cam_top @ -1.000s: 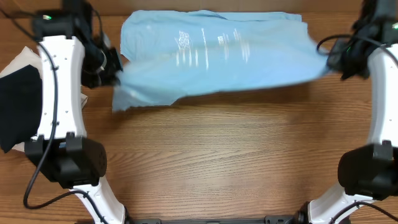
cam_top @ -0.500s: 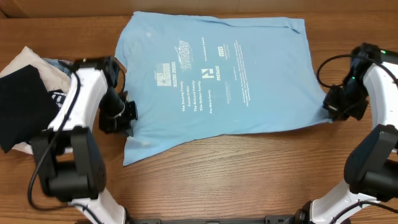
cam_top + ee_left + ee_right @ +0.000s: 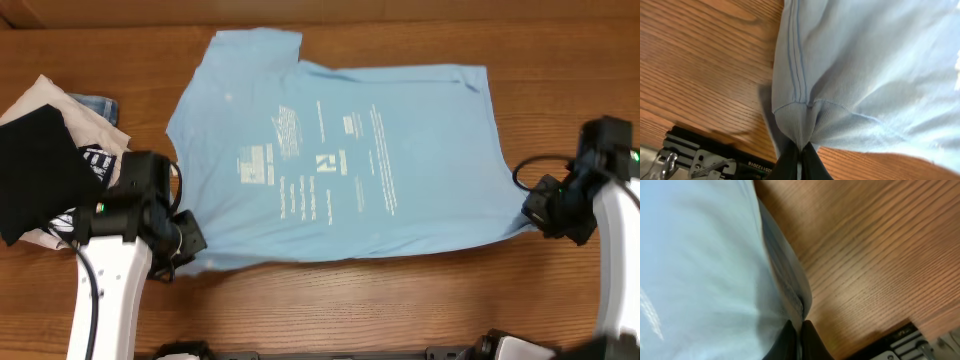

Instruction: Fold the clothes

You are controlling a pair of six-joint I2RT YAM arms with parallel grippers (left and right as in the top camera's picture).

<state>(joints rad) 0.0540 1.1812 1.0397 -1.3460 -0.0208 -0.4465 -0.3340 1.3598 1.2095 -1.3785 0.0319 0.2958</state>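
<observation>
The light sky-blue T-shirt (image 3: 340,165) is spread over the middle of the wooden table, its near edge held up in the air, white lettering facing up. My left gripper (image 3: 186,245) is shut on the shirt's near left corner; the left wrist view shows the hem (image 3: 800,120) bunched between the black fingertips (image 3: 799,156). My right gripper (image 3: 540,212) is shut on the shirt's near right corner; the right wrist view shows the seamed edge (image 3: 790,287) pinched between its fingers (image 3: 799,332). Both corners are held up above the table surface.
A pile of other garments sits at the left edge: a black one with white print (image 3: 40,170) on beige (image 3: 45,92) and denim pieces (image 3: 95,104). Bare wood (image 3: 380,300) lies in front of the shirt.
Both grippers have moved toward the front of the table with the shirt's corners, dragging the shirt nearer and flatter. A sleeve now shows at the far left.
</observation>
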